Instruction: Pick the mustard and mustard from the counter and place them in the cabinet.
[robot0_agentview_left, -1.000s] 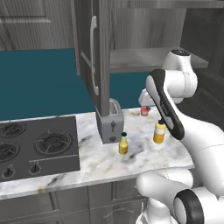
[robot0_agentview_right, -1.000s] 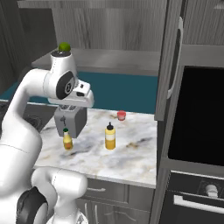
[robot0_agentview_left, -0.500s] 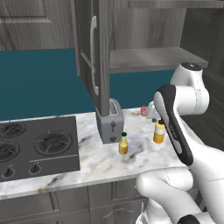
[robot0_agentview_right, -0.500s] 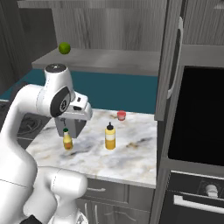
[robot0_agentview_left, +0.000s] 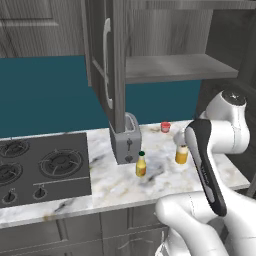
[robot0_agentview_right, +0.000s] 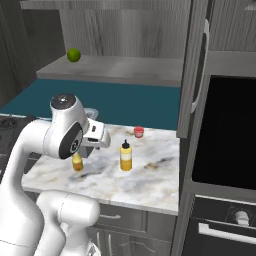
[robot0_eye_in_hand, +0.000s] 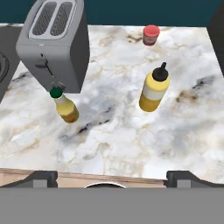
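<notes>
The tool (robot0_eye_in_hand: 112, 177) is hanging above the near edge of the marble bench (robot0_eye_in_hand: 131, 144), its two dark tips spread wide apart and pinching nothing. The taller mustard bottle (robot0_eye_in_hand: 154, 87) is standing upright on the bench, right of the smaller green-capped mustard bottle (robot0_eye_in_hand: 64, 105), which is standing just in front of the grey toaster (robot0_eye_in_hand: 54, 43). A small red cup (robot0_eye_in_hand: 151, 35) is sitting farther back. The cabinet (robot0_agentview_left: 165, 67) is hanging above with its door (robot0_agentview_left: 105, 65) swung open and a green fruit (robot0_agentview_right: 73, 55) lying on its shelf.

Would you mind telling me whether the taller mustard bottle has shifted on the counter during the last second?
No. The taller mustard bottle keeps its spot in front of the red cup, right of the toaster.
</notes>
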